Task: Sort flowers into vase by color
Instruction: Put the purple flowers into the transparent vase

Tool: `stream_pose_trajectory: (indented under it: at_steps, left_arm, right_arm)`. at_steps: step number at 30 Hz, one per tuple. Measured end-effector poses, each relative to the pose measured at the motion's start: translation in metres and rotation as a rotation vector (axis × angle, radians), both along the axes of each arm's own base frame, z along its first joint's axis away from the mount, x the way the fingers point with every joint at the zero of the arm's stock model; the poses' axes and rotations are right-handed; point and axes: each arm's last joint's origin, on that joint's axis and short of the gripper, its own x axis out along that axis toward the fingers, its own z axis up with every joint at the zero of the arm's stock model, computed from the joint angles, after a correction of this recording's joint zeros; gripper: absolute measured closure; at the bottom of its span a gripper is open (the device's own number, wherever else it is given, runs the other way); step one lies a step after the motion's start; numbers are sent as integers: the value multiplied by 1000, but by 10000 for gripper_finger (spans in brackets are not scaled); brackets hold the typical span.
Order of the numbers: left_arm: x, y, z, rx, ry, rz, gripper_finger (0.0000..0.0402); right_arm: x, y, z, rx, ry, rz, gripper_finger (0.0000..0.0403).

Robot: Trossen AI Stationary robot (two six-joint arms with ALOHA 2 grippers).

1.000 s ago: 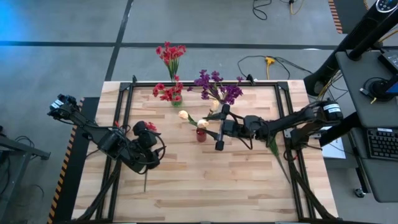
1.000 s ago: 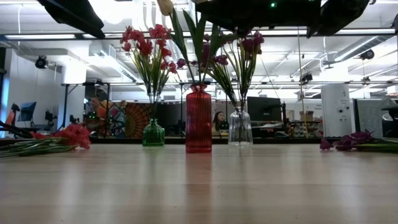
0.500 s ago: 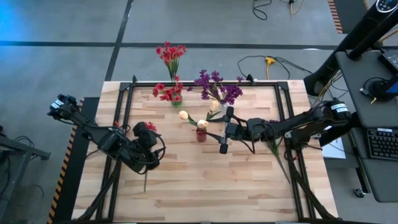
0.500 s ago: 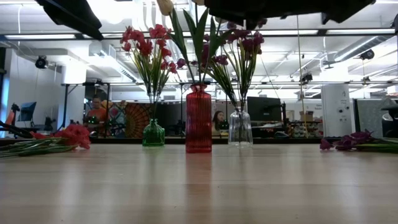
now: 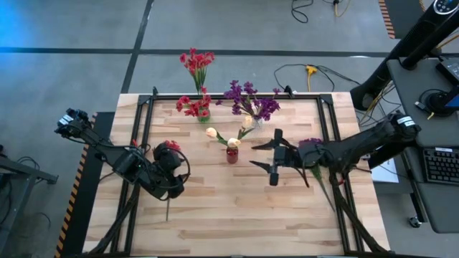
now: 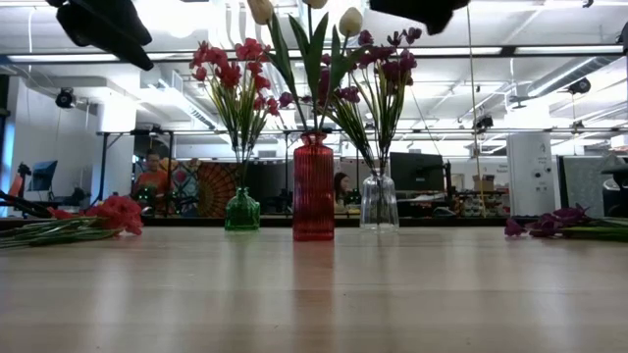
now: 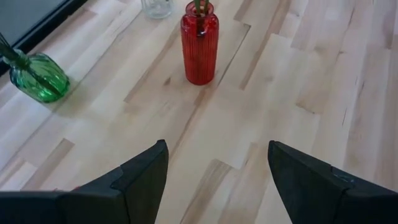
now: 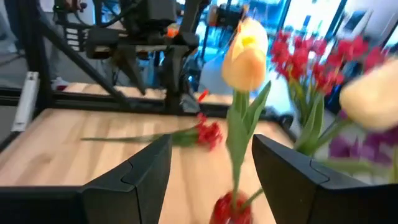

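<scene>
Bare wood [image 5: 237,208] around open right gripper [image 5: 267,158]

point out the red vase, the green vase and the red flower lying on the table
red vase [image 7: 199,45], left wrist view, middle of its ribbed body
green vase [image 6: 242,212], low view, its round belly
red flower [image 6: 116,213], low view, its blossom head

Right gripper [image 8: 208,180] jaws apart, nothing between them. Ahead, a cream-yellow tulip [image 8: 246,56] on a green stem rises from a red vase [image 8: 229,210]. Red sprig [image 8: 186,134] lies flat on the wooden surface [image 8: 74,155]. Red blossoms [image 8: 311,56] and a second cream bloom [image 8: 373,99] beside it, blurred.
</scene>
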Motion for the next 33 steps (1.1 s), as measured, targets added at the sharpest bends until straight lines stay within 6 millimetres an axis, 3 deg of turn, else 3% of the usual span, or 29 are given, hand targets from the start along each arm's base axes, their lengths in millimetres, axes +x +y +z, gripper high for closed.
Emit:
stream_pose_trajectory:
  at_steps: [4, 9, 21, 27, 33]
  left_arm:
    - [1, -1, -2, 0, 4, 7, 145]
    - [5, -3, -6, 11, 19, 13, 145]
    - [14, -8, -11, 19, -4, 29, 145]
    - [14, -9, -12, -14, -14, 51, 145]
    - [14, -11, -16, -128, 17, 108, 145]
  right_arm:
    - [-15, 2, 1, 134, 66, -2, 186]
    - [-32, 0, -12, 348, 241, -76, 186]
    - [-82, -11, -63, 831, 807, -589, 186]
    - [-89, -10, -79, 852, 1038, -708, 186]
    - [-86, -8, -89, 807, 1112, -726, 186]
